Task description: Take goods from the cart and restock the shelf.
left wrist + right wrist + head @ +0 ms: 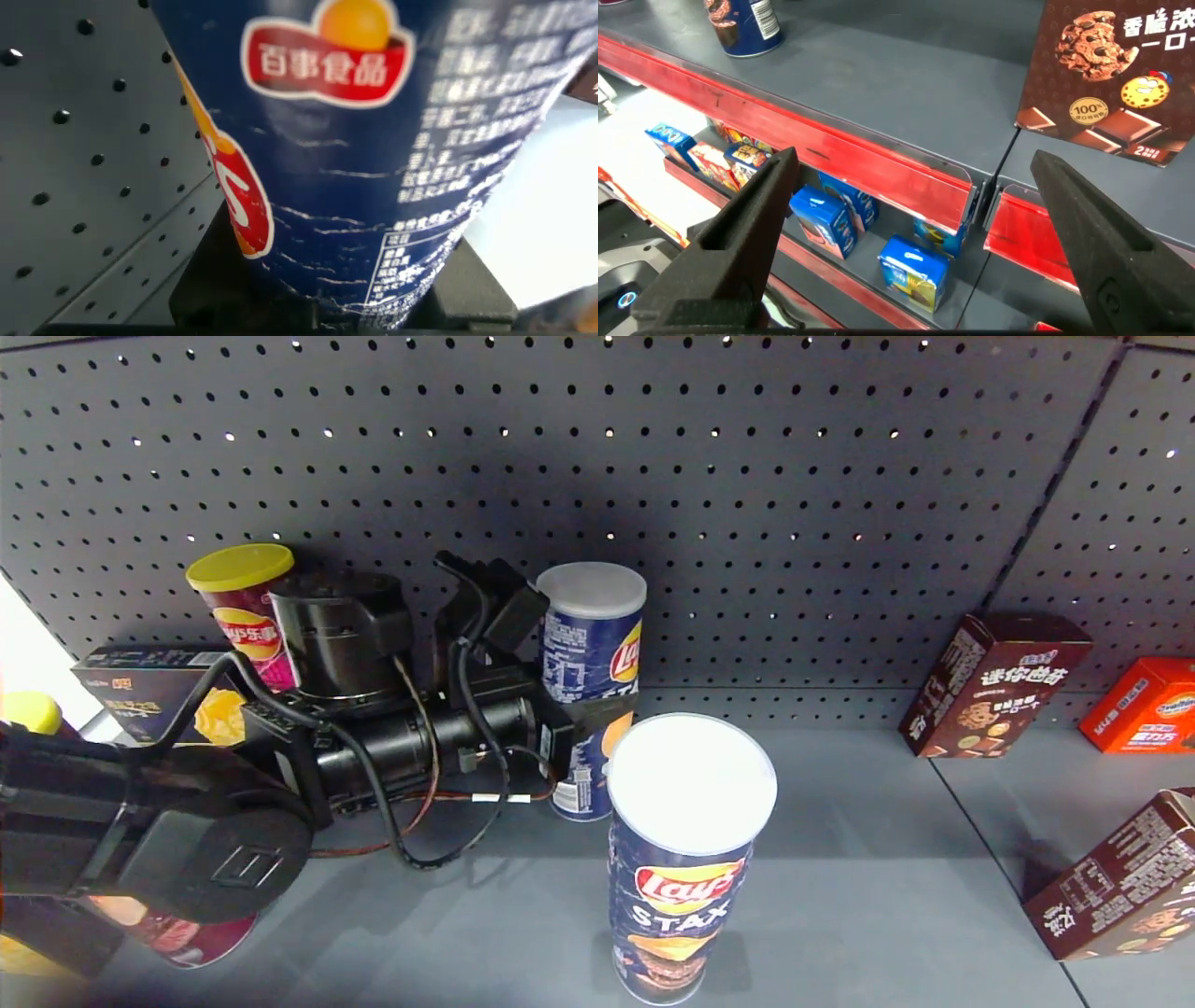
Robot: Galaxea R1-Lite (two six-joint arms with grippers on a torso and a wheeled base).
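A blue chips can [594, 635] with a clear lid is held upright toward the back of the grey shelf [840, 859], short of the pegboard. My left gripper [583, 733] is shut on the lower part of this can, reaching in from the left. The same can [355, 187] sits close between that gripper's dark fingers in the left wrist view. A second blue chips can [680, 887] stands upright nearer the front, free of any gripper. My right gripper [915, 243] hangs open in front of the shelf's red edge [831, 140], holding nothing.
A purple can with a yellow lid [245, 607] and a black box [149, 686] stand behind my left arm. Brown cookie boxes [994, 686] [1116, 887] and an orange box [1144, 705] lie on the right. A few blue and red packets [827, 219] are on the shelf below.
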